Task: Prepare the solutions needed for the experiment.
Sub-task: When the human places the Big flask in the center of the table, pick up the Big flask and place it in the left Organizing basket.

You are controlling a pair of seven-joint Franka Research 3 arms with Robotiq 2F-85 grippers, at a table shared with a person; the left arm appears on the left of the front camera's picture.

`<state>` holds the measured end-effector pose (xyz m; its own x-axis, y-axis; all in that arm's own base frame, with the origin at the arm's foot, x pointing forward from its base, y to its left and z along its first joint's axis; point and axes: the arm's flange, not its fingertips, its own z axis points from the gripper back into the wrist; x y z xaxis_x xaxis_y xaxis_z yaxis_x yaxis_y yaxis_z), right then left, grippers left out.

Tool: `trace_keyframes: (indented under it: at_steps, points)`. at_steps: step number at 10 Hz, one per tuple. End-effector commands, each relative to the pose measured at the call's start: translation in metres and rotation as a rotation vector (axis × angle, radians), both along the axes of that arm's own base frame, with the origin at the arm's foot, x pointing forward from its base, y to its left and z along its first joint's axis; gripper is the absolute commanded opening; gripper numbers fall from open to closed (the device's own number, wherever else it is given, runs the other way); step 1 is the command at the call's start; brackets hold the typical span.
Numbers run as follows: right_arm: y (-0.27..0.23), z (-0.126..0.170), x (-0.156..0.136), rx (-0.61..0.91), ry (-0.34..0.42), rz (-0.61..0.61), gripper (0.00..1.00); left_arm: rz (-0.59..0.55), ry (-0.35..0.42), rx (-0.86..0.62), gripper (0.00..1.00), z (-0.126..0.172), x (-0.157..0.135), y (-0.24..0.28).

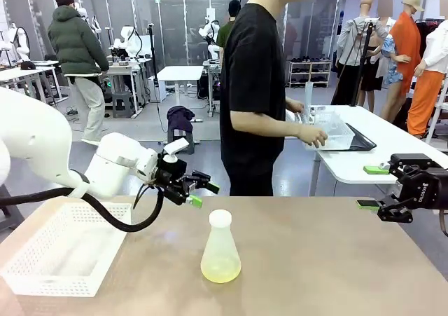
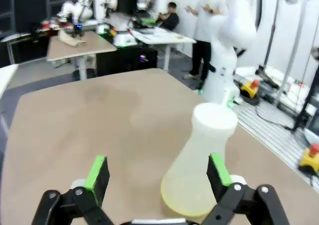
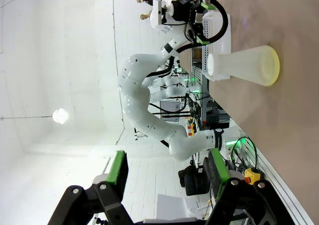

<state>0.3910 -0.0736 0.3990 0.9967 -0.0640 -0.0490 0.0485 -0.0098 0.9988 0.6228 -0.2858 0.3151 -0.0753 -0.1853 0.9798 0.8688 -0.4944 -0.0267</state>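
A frosted conical flask (image 1: 220, 242) stands upright in the middle of the tan table (image 1: 329, 274). A shallow layer of pale yellow-green solution (image 1: 220, 269) lies in its bottom. My left gripper (image 1: 203, 194) hovers open just behind and left of the flask's neck, nothing between its fingers. In the left wrist view the flask (image 2: 199, 155) stands close ahead, beside the right-hand finger of that gripper (image 2: 158, 174). My right gripper (image 1: 371, 187) hangs open over the table's far right corner, well apart from the flask. Seen from the right wrist, its gripper (image 3: 167, 167) is open and the flask (image 3: 239, 65) appears sideways, far off.
A white perforated basket (image 1: 42, 274) rests on the table's left front. A person (image 1: 252, 85) in black stands at the far side, hands at a clear tray (image 1: 339, 130) on another white table. The left arm's black cable (image 1: 112, 221) loops low over the basket.
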Motion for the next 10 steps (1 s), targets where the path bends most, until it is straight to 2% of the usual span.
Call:
trace_keyframes:
  at_steps: [1, 2, 4, 10]
  points:
    - [0.0, 0.002, 0.0, -0.001, -0.006, -0.001, 0.81, -0.132, -0.066, -0.034, 1.0, -0.012, 0.011, 0.003]
    - [0.0, 0.002, 0.0, -0.001, -0.006, -0.001, 0.81, -0.166, -0.065, -0.046, 1.0, -0.017, 0.01, 0.005]
    - [0.0, 0.002, 0.0, -0.001, -0.006, -0.001, 0.81, -0.327, -0.024, -0.068, 1.0, -0.032, 0.008, 0.007]
    - [0.0, 0.002, 0.0, -0.001, -0.006, -0.001, 0.81, -0.321, 0.008, -0.15, 1.0, -0.051, 0.01, -0.025]
